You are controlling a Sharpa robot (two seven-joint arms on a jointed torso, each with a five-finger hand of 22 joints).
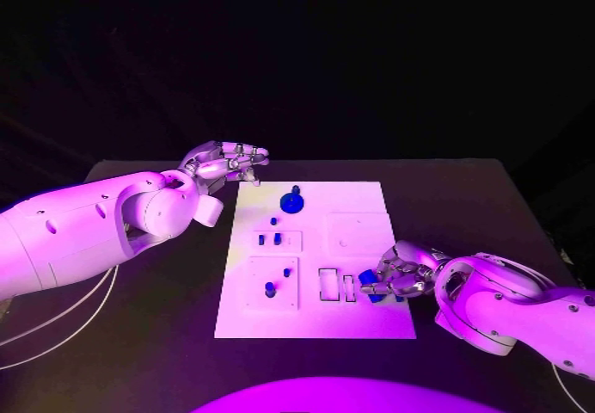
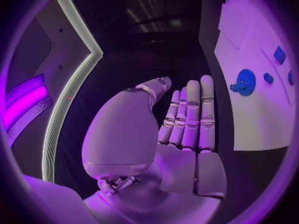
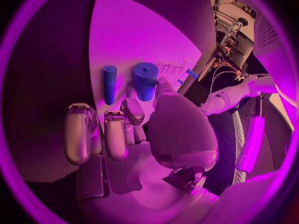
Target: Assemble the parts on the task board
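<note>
Parts on the task board (image 1: pixel 316 323) are partly hidden: right hand (image 1: pixel 399 274) covers the blue cylinder (image 3: pixel 145 79) it pinches at the board's right edge. Left hand (image 1: pixel 227 163) hovers empty, fingers straight, beyond the far-left corner.

The black table (image 1: pixel 149 344) stands in a dark room under violet light. Behind its far edge all is black. In the left wrist view, a bright light strip (image 2: pixel 65 99) bends along a wall panel.
</note>
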